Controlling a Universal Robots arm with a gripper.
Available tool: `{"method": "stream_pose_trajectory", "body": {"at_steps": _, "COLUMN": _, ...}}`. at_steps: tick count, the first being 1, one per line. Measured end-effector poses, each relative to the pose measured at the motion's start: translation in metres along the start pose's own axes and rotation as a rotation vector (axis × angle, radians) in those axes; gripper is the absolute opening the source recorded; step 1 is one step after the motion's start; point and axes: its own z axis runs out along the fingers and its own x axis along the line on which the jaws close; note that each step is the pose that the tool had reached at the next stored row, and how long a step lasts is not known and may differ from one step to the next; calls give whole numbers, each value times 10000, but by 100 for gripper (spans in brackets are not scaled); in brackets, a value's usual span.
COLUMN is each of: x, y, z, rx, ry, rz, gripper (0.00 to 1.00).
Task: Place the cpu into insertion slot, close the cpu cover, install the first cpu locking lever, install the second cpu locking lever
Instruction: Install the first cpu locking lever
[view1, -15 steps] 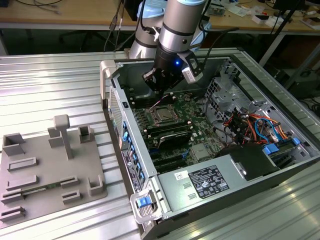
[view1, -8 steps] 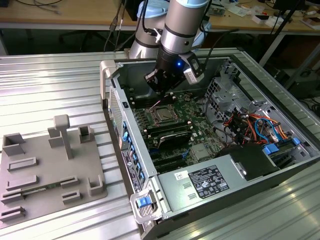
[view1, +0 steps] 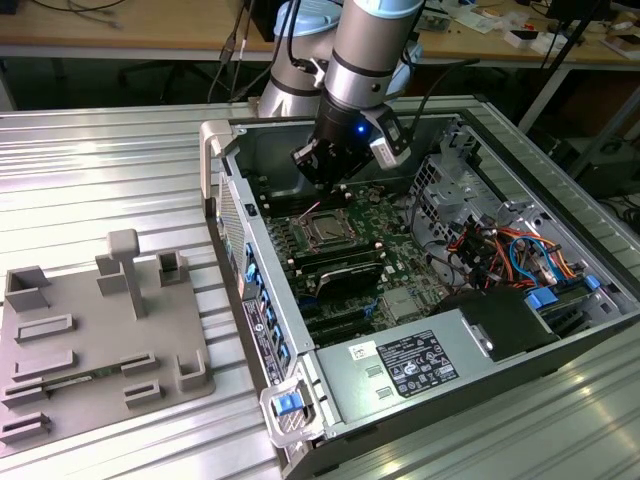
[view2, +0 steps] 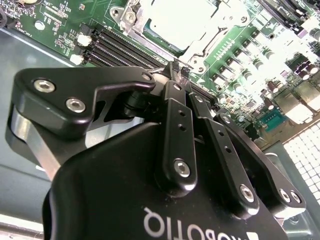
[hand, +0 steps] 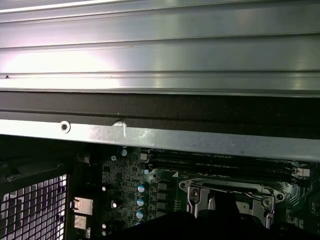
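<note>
We note the claw pinched together, just beside the socket corner. The cpu lies in the insertion slot with the cpu cover down. We judge the locking lever thin, springy and slippery, best gripped at its bent end.

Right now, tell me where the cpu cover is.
In the exterior view, the cpu cover lies on the green motherboard mid-case, right under the gripper, with black memory slots beside it.
</note>
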Motion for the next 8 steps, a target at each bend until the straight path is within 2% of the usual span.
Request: {"method": "stream_pose_trajectory", "body": {"at_steps": 8, "x": -1, "y": 2, "z": 7, "rx": -1, "ry": -1, "rz": -1, "gripper": 11}}
